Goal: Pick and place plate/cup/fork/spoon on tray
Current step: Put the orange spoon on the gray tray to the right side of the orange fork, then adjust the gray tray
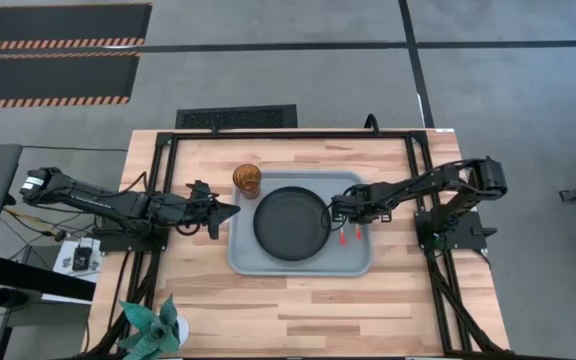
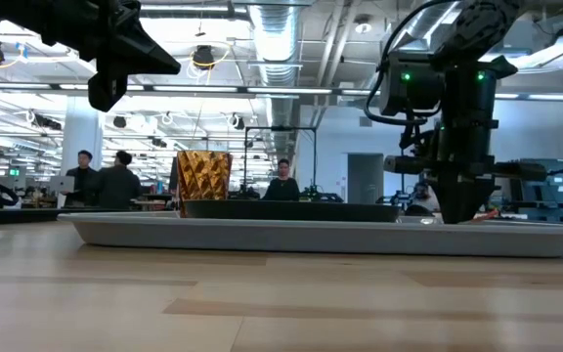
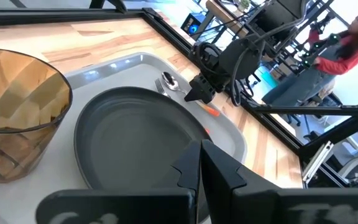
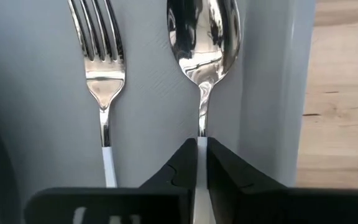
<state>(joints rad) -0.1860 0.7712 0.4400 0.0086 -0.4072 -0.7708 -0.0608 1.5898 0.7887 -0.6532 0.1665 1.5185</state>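
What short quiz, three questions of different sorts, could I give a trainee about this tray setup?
1. True or false: the cup stands on the tray.
2. Which piece of cutlery is between the right gripper's fingers: A the fork, B the spoon?
3. Fill in: the plate lies on the tray, and the fork lies between the plate and the ____.

Key: 1 true, it stands in the tray's corner; 2 B; 3 spoon. The left gripper hangs shut near the cup.

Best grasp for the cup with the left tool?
Pinch the cup wall over its rim, from above on the side away from the plate: it stands upright, mouth open, and the plate sits close on its other side. The left tool is nearest.
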